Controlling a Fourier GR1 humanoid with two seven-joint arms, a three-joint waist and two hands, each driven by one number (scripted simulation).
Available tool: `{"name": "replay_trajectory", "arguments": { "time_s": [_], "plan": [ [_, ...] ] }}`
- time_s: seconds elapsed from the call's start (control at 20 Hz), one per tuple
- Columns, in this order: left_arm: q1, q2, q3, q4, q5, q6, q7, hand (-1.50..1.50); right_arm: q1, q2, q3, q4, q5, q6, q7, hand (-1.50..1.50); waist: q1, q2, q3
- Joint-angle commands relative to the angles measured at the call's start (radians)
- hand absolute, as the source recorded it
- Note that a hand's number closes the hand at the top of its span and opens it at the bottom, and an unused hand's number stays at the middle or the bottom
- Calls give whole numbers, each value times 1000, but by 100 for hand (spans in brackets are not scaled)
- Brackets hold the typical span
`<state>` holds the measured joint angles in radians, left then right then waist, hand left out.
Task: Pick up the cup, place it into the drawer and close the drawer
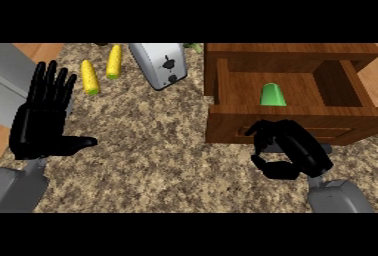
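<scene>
The cup (pixel 272 95) is bright green, rounded at its top, lying inside the open wooden drawer (pixel 284 127). The right robot hand (pixel 289 152) has its fingers curled against the drawer front, holding nothing. The left robot hand (pixel 43 117) rests open at the left edge, fingers up. Bare speckled worktop (pixel 148 145) lies between them; two corn cobs (pixel 89 77) and a toaster (pixel 159 65) sit farther back.
</scene>
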<state>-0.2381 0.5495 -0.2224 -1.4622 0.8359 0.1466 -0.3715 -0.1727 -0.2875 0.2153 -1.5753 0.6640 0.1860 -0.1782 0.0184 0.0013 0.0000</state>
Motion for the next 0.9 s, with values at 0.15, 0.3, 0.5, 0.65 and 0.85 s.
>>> {"name": "replay_trajectory", "arguments": {
  "time_s": [0.15,0.3,0.5,0.65,0.85],
  "plan": [
    [100,-7,76,35,-18,-132,-43,-150,-134,19,-9,290,122,-67,-63,-150,-9,1,0],
    [117,-23,95,-62,-20,-86,20,-150,-232,69,-16,450,155,-78,-63,-150,-6,0,0],
    [133,-15,141,-54,-30,-132,38,-150,-335,75,-75,672,161,-135,-168,-150,-4,1,1],
    [151,-9,166,55,-30,-258,-35,-150,-452,63,-139,858,136,-161,-244,-150,9,8,1],
    [141,-9,183,-8,-32,-239,29,-150,-558,92,-177,1055,140,-189,-290,-150,12,8,1]
  ]
}}
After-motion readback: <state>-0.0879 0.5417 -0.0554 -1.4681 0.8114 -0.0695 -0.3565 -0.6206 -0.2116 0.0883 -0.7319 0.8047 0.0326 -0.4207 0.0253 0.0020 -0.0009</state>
